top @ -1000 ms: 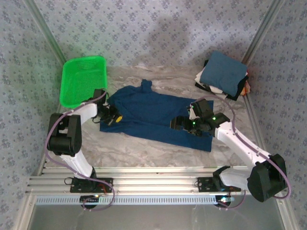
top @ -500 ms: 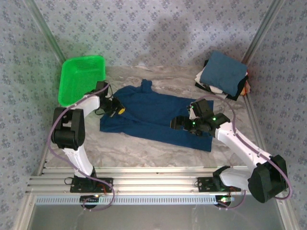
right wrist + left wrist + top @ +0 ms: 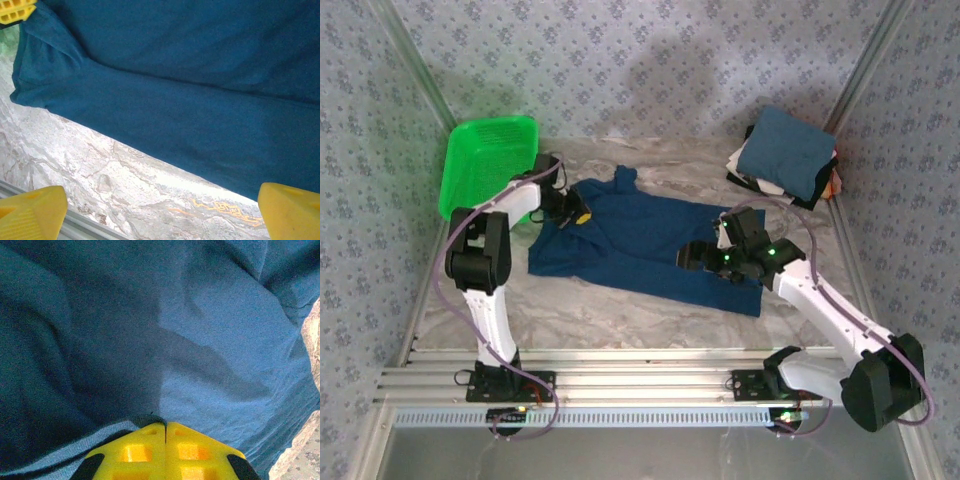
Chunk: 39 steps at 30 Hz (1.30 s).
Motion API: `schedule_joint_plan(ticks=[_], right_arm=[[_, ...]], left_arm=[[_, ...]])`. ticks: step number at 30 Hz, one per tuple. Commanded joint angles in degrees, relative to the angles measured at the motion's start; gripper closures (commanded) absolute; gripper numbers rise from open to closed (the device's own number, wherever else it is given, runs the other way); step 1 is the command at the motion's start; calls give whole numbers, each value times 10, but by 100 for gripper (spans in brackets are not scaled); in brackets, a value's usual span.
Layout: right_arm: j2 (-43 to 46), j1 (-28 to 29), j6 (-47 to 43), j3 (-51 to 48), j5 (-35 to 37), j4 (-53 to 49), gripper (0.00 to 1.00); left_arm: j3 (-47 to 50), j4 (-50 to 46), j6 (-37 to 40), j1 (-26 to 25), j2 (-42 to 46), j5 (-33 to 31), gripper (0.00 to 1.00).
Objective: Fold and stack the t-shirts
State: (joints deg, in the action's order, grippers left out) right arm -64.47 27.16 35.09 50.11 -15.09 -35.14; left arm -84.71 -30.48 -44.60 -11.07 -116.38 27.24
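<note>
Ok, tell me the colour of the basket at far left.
The basket is bright green; top external view shows it best.

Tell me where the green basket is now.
In the top view, the green basket sits at the far left of the table, just left of the dark blue t-shirt and near the left gripper.

A green mesh basket (image 3: 490,165) (perhaps tilted) sits at the marbled table's (image 3: 650,310) far-left corner.
</note>
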Motion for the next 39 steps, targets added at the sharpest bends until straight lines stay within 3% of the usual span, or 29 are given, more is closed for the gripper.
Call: schedule_joint_plan(ticks=[1, 27, 39], right_arm=[[16, 5, 5, -12, 14, -16, 0], [20, 6, 5, -29, 6, -25, 0], [21, 5, 12, -37, 4, -20, 0]], left_arm=[[-33, -35, 34, -9, -19, 9, 100], [-252, -196, 172, -51, -158, -33, 100], [-317, -222, 203, -67, -182, -40, 100]])
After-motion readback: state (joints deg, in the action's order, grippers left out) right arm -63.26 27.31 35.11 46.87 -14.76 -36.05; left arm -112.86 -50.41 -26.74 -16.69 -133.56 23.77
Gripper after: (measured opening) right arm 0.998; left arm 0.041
